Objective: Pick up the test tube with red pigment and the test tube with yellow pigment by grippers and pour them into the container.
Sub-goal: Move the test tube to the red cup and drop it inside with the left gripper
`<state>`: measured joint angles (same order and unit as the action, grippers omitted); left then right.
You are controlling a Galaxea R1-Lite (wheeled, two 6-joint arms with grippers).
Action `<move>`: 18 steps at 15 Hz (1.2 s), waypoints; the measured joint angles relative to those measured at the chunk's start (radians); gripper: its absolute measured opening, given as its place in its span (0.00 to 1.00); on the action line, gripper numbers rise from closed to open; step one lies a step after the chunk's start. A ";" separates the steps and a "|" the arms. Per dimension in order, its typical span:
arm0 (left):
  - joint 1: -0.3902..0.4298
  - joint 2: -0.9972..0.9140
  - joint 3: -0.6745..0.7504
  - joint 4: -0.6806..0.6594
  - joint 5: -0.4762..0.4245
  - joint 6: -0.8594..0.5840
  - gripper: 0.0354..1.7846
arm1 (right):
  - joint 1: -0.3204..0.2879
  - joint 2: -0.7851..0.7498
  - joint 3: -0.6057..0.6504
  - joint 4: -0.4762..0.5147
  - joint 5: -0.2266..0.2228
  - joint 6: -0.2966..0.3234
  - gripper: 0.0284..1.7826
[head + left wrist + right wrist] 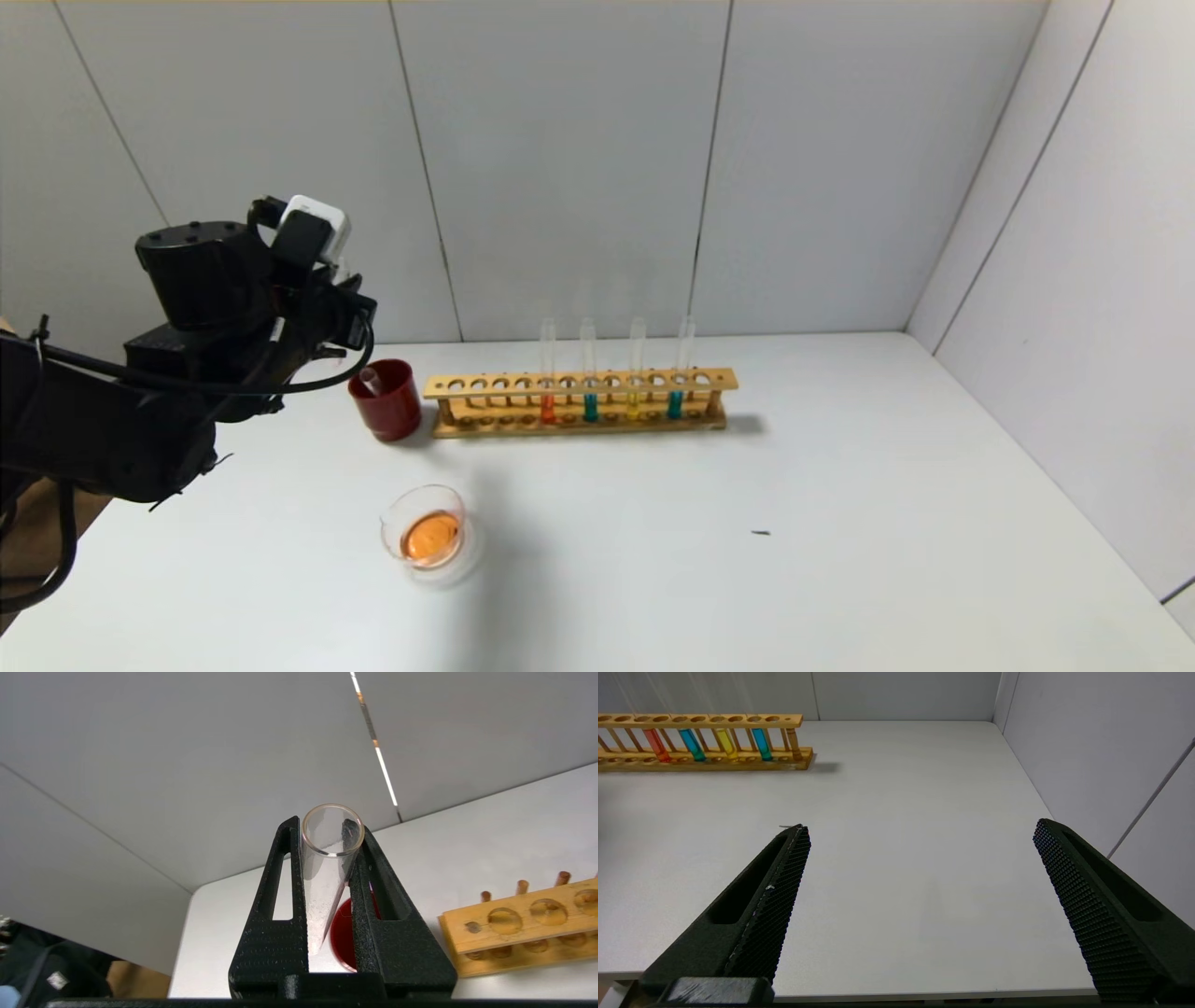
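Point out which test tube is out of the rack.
The empty test tube clamped in the left gripper, above the red cup. The other four tubes stand upright in the wooden rack, holding orange-red, teal, yellow and teal liquid.

I can read no text, label, brand, number or sign anywhere in my views, not on the wooden rack (579,401), the dark red cup (386,399), the glass dish (429,534), the tubes or the table (840,523).
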<state>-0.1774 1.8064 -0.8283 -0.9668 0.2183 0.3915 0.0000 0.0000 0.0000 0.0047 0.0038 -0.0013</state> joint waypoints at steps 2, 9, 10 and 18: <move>0.001 0.046 -0.021 -0.030 -0.007 -0.023 0.16 | 0.000 0.000 0.000 0.000 0.000 0.000 0.98; -0.012 0.159 -0.028 -0.137 -0.012 -0.056 0.16 | 0.000 0.000 0.000 0.000 0.000 0.000 0.98; -0.016 0.169 -0.024 -0.149 -0.011 -0.060 0.16 | 0.000 0.000 0.000 0.000 0.000 0.000 0.98; -0.026 0.229 -0.022 -0.186 -0.010 -0.098 0.16 | 0.000 0.000 0.000 0.000 0.000 0.000 0.98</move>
<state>-0.2038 2.0349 -0.8500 -1.1530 0.2083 0.2934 0.0000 0.0000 0.0000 0.0043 0.0043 -0.0009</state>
